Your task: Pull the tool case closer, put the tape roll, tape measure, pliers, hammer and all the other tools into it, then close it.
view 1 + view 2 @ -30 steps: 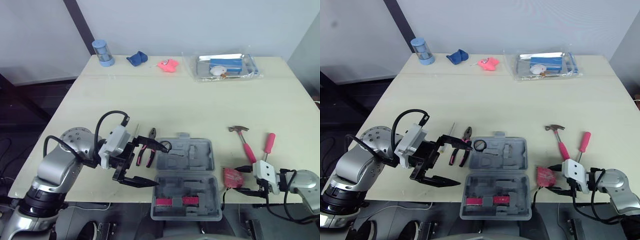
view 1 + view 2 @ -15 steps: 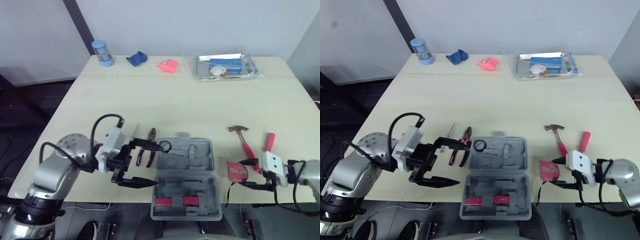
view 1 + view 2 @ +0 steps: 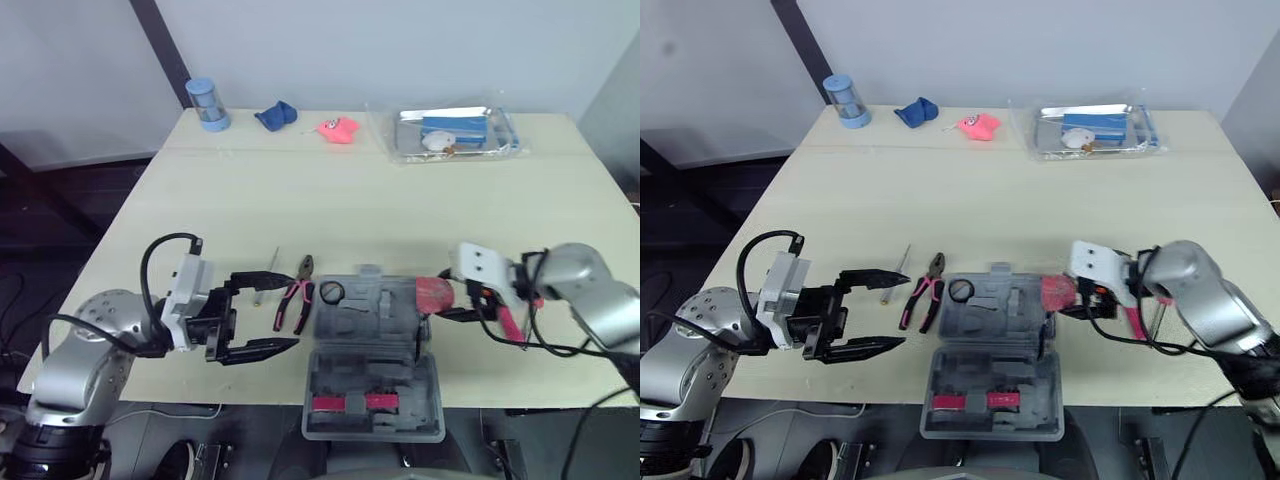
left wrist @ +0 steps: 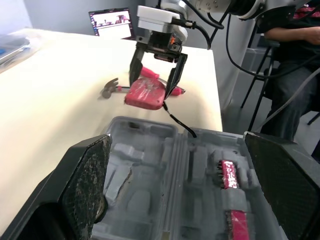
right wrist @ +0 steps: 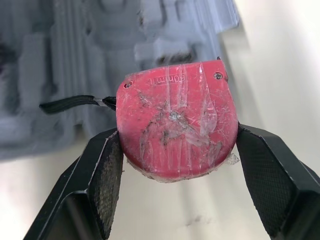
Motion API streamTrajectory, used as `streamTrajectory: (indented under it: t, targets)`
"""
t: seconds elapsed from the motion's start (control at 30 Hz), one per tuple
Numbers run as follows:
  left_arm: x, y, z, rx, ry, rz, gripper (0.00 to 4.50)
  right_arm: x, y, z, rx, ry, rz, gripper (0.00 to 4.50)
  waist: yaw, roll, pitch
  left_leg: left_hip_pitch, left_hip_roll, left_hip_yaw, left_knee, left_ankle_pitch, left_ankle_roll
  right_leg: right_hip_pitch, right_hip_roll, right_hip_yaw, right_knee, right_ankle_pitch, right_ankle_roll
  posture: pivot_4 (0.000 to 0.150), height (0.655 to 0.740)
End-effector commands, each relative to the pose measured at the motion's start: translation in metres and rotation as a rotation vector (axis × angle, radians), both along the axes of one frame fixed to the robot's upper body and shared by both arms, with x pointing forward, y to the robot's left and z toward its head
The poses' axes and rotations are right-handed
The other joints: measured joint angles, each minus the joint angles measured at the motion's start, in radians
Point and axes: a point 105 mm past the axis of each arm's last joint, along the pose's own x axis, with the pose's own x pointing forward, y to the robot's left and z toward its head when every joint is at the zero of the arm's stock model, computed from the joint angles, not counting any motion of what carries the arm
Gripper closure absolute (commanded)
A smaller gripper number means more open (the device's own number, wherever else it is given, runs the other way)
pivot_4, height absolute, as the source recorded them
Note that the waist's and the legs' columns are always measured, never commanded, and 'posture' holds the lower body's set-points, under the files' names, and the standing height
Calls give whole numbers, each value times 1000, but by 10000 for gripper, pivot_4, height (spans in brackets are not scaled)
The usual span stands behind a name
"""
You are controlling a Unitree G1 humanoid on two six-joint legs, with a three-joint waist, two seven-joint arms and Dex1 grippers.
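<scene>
Here, right claw (image 3: 438, 298) clamped on tape measure (image 5: 175, 127), its lettering unreadable, left claw (image 3: 902, 311) spread wide, empty.

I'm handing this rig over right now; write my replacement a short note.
Right gripper: shut on the red tape measure, at the right edge of the grey plastic tool case.
Left gripper: open, hovering left of the pink-handled pliers.
Black tape roll at the case's far left corner; pliers, thin screwdriver and pink-handled hammer on the table.
Done: case near, open.
To do: load everything, close it.
</scene>
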Motion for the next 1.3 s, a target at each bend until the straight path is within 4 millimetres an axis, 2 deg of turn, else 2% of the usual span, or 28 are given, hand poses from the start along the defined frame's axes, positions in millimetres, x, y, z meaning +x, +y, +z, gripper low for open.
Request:
streamTrajectory:
  t: [0.03,0.3,0.43,0.73,0.8,0.87,1.1,1.3]
  targets:
    - [1,5,5,-6,-6,36,0,5,10,-1,-58,-15,-5,15958,0,0,0,0,0,0,0,0,0,0,0,0,0,0,0,1500,7400]
    - [-1,14,5,17,14,61,0,16,30,-16,-139,-34,-22,15958,0,0,0,-2,0,0,0,0,0,-2,-1,-1,0,0,0,1500,7400]
    - [0,15,5,29,0,59,0,21,31,-27,-197,-41,-37,15958,-2,0,0,-2,0,0,0,0,0,-2,-1,-1,0,0,0,1500,7400]
    - [0,13,6,18,-9,48,0,28,34,-31,-199,-61,-50,15958,-2,0,0,-1,0,0,0,0,0,-2,-1,0,1,0,0,1500,7400]
    - [0,12,5,15,-9,45,0,29,34,-30,-205,-74,-42,5714,-2,0,0,-1,0,0,0,0,0,-2,-1,0,1,0,0,1500,7400]
    - [0,12,5,13,-9,43,0,28,32,-29,-212,-76,-35,797,-2,0,0,-1,0,0,0,0,0,-2,-1,-1,1,0,0,1500,7400]
    - [-2,11,3,4,-5,38,0,24,28,-8,-190,-144,-20,797,-2,0,0,-2,-1,0,0,0,0,-3,-1,0,0,0,0,1500,7400]
    - [-2,11,2,-2,-10,37,0,18,23,5,-16,-117,-65,797,-1,0,0,-2,0,-1,-1,0,0,-2,-1,-1,0,0,0,1500,7400]
